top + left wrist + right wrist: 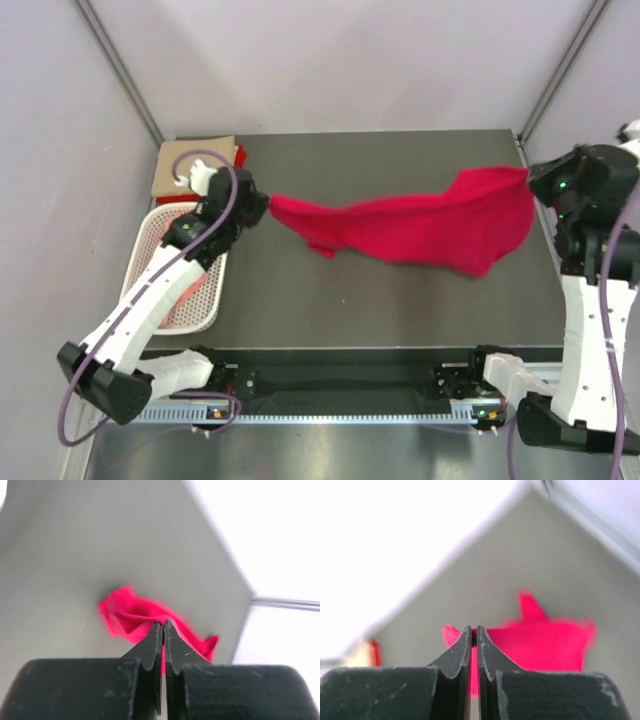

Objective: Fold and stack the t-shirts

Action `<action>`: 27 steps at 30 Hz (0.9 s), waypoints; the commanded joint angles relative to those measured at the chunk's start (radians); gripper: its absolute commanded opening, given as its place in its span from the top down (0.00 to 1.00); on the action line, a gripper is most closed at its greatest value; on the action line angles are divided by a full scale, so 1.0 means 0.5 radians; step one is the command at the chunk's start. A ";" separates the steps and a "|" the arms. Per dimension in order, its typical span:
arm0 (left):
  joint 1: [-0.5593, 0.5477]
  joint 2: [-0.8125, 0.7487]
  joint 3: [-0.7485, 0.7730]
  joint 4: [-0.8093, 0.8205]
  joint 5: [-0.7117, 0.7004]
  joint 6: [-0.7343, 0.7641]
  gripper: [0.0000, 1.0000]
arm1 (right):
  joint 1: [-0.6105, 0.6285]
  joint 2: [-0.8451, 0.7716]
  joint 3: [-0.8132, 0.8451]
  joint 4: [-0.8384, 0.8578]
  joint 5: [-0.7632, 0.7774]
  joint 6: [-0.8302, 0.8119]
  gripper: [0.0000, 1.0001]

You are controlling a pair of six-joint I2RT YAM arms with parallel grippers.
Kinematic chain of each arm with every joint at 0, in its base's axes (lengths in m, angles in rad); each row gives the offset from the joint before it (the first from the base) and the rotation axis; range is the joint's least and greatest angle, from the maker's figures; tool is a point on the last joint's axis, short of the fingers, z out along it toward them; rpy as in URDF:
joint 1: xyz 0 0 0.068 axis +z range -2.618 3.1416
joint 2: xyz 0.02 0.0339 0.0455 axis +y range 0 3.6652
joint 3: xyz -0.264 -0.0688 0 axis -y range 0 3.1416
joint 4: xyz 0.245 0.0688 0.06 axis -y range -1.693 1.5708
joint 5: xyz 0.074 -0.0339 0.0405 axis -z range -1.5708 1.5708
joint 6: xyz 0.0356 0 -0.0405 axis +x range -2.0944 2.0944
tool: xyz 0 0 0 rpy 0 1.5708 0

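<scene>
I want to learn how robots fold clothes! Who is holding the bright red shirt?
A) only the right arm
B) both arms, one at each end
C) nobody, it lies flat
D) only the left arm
B: the left gripper and the right gripper each pinch one end of the bright red shirt, stretched between them.

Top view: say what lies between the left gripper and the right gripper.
Only the crimson t-shirt, stretched from left gripper to right gripper, an end pinched in each; the top view shows it.
</scene>
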 commanded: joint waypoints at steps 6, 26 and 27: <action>0.019 -0.336 0.436 0.090 -0.164 0.747 1.00 | -0.013 -0.273 0.504 0.032 0.001 -0.138 1.00; 0.022 -0.002 0.752 0.246 -0.010 0.946 1.00 | -0.013 -0.237 0.047 0.803 -0.232 -0.046 1.00; 0.031 0.080 0.792 0.301 -0.026 0.965 1.00 | -0.013 -0.176 0.028 0.902 -0.253 -0.058 1.00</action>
